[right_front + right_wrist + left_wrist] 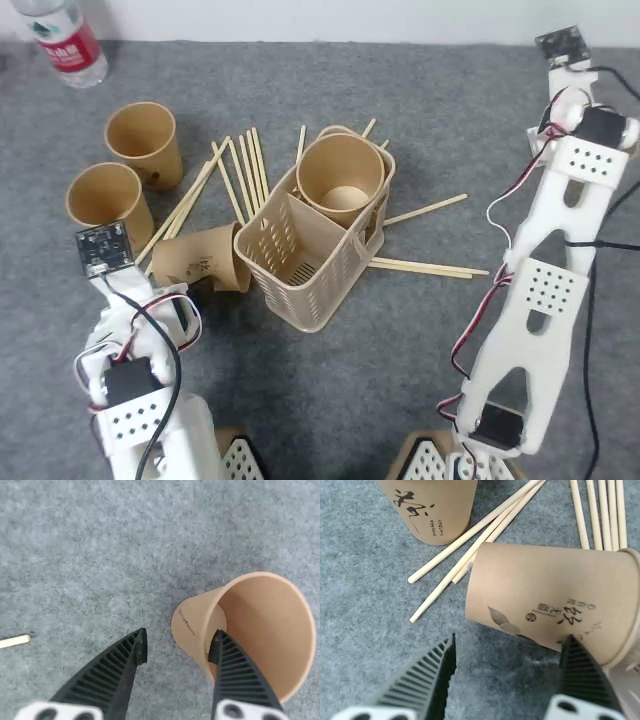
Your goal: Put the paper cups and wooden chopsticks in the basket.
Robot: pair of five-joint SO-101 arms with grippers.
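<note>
A cream slatted basket (285, 262) stands mid-table with one paper cup (341, 178) upright in its far compartment. Two more cups (145, 142) (106, 202) stand at the left. A fourth cup (547, 600) lies on its side by the basket's left wall, just ahead of my open left gripper (510, 655), which touches nothing. Wooden chopsticks (240, 170) lie fanned behind and left of the basket, and others (425, 266) on its right. My right gripper (177, 650) is open, its fingers either side of the near wall of a tilted cup (250, 630).
A plastic bottle (65, 40) stands at the far left corner. The right arm (550, 270) stretches along the table's right side. Grey carpet (330, 390) lies bare in front of the basket. One chopstick end (15, 641) shows beside my right gripper.
</note>
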